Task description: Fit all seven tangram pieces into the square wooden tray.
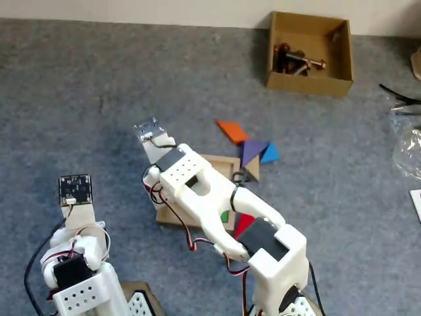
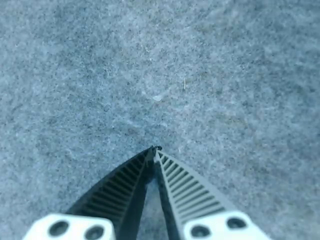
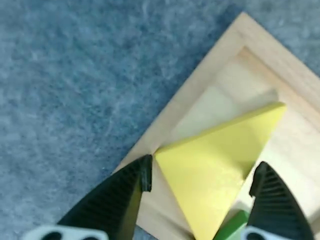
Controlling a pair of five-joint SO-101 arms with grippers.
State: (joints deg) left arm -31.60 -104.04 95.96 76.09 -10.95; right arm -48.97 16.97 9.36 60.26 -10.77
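Observation:
The square wooden tray [image 1: 172,217] lies mid-table, mostly under my right arm [image 1: 197,187]. In the right wrist view my right gripper [image 3: 200,172] is open over a corner of the tray [image 3: 200,85]. A yellow triangle [image 3: 215,160] lies between its fingers, with a green piece [image 3: 235,225] beside it. A green piece [image 1: 224,216] shows in the tray, and a red piece [image 1: 245,224] lies outside it, by its right side. Beyond the tray lie an orange parallelogram [image 1: 233,130], a purple triangle [image 1: 252,151], a blue triangle [image 1: 270,155] and a small brown triangle [image 1: 250,172]. My left gripper [image 2: 155,150] is shut and empty over bare carpet.
A cardboard box [image 1: 309,46] with small metal items stands at the back right. Cables [image 1: 401,99] and a plastic bag [image 1: 409,151] lie at the right edge. My left arm [image 1: 79,263] is at the front left on grey carpet.

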